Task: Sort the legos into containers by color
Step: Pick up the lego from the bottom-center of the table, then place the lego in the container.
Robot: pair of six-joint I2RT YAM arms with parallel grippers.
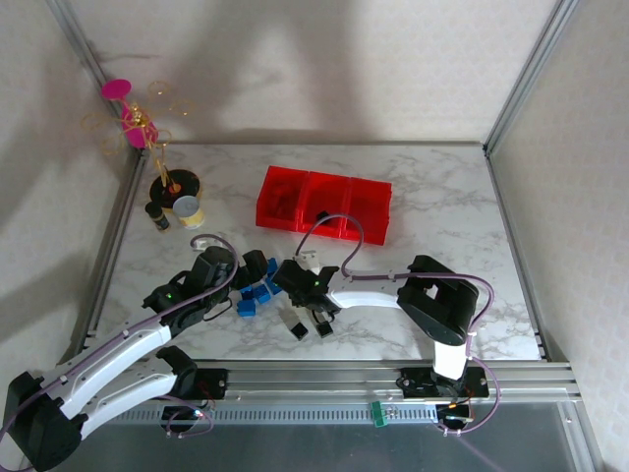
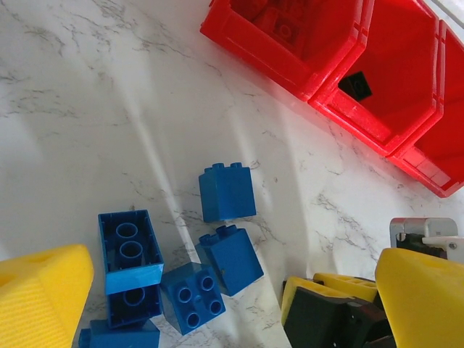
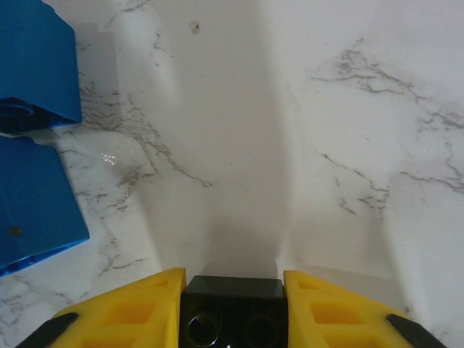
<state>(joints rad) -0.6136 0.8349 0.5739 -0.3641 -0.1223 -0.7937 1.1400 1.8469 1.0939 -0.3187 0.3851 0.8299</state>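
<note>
Several blue legos (image 2: 227, 192) lie loose on the marble between the wide-apart yellow fingers (image 2: 43, 290) of my left gripper (image 2: 232, 297), which is open and holds nothing. My right gripper (image 3: 232, 277) is shut on a black lego (image 3: 232, 312), low over the table just right of the blue legos (image 3: 32, 203). From above, the two grippers, left (image 1: 254, 267) and right (image 1: 293, 279), are close together over the blue pile (image 1: 257, 295). Two black legos (image 1: 296, 329) lie nearer the front edge. The red containers (image 1: 324, 202) stand in a row behind; the middle one (image 2: 406, 80) holds a black lego (image 2: 355, 85).
Small jars (image 1: 187, 208) and a dark bottle (image 1: 157, 214) stand at the back left, with a pink-topped stand (image 1: 120, 93) above them. A metal rail (image 1: 393, 372) runs along the table's near edge. The right arm's elbow (image 1: 437, 300) rests low at the right front.
</note>
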